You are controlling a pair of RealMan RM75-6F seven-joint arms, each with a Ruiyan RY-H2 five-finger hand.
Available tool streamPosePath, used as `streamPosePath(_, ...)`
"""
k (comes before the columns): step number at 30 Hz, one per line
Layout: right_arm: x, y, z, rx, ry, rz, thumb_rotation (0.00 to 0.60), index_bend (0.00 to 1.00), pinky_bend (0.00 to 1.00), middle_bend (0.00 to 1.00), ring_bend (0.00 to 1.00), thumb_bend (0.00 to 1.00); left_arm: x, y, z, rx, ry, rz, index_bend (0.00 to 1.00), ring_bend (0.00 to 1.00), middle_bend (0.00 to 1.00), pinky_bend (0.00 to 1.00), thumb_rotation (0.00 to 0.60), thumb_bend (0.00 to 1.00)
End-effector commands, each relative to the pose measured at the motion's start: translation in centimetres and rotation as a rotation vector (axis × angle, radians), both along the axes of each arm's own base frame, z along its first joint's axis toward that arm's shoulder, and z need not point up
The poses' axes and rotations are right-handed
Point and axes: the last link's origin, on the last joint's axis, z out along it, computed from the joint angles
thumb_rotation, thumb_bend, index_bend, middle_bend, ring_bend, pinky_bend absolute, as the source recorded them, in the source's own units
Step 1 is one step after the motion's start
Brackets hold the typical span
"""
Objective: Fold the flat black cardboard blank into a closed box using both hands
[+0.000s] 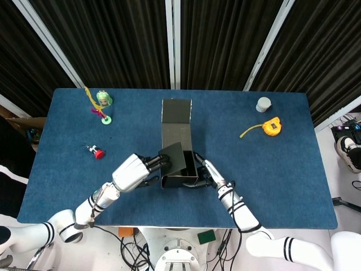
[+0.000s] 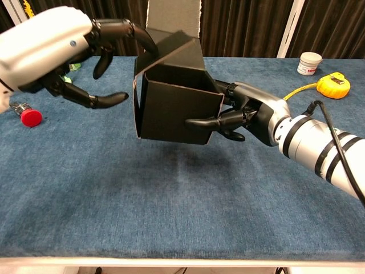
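The black cardboard box is partly formed and lifted off the blue table, open side up, with a tall flap standing at its far side. My right hand grips the box's right wall, one finger stretched along its front face. At the box's left side is my left hand, whose fingers press a side flap inward over the opening. Its thumb hangs free beside the left wall.
A red-capped object lies at the left and a green doll-head toy at the back left. A white jar and a yellow tape measure sit at the back right.
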Motion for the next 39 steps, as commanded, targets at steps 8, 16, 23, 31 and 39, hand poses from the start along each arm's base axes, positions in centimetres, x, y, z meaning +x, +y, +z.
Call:
streamPosePath(8, -0.4, -0.3, -1.1, -0.030, 0.104, 0.052, 0.600, 0.37, 1.00, 0.44, 0.80, 0.47, -0.3, 0.7, -2.4, -0.001, 0.111, -0.062, 0.27, 0.67, 0.27, 0.99, 0.600, 0.26)
streamPosePath(16, -1.6, -0.6, -2.0, -0.054, 0.168, 0.074, 0.600, 0.37, 1.00, 0.44, 0.80, 0.48, -1.0, 0.7, -4.2, -0.040, 0.160, -0.068, 0.27, 0.66, 0.27, 0.99, 0.600, 0.26)
streamPosePath(23, -2.5, -0.8, -2.5, -0.089, 0.228, 0.139, 0.600, 0.36, 1.00, 0.42, 0.80, 0.48, -1.6, 0.8, -5.4, -0.041, 0.231, -0.101, 0.27, 0.66, 0.27, 0.99, 0.600, 0.26)
streamPosePath(31, -3.5, -0.8, -2.9, -0.112, 0.259, 0.185, 0.600, 0.32, 1.00, 0.39, 0.79, 0.36, -1.9, 0.3, -6.2, -0.076, 0.259, -0.096, 0.28, 0.66, 0.27, 0.99, 0.600, 0.25)
streamPosePath(39, -4.5, -0.7, -2.8, -0.132, 0.281, 0.206, 0.600, 0.30, 1.00, 0.37, 0.78, 0.30, -1.7, 0.4, -6.4, -0.080, 0.282, -0.084, 0.29, 0.66, 0.28, 0.99, 0.600, 0.24)
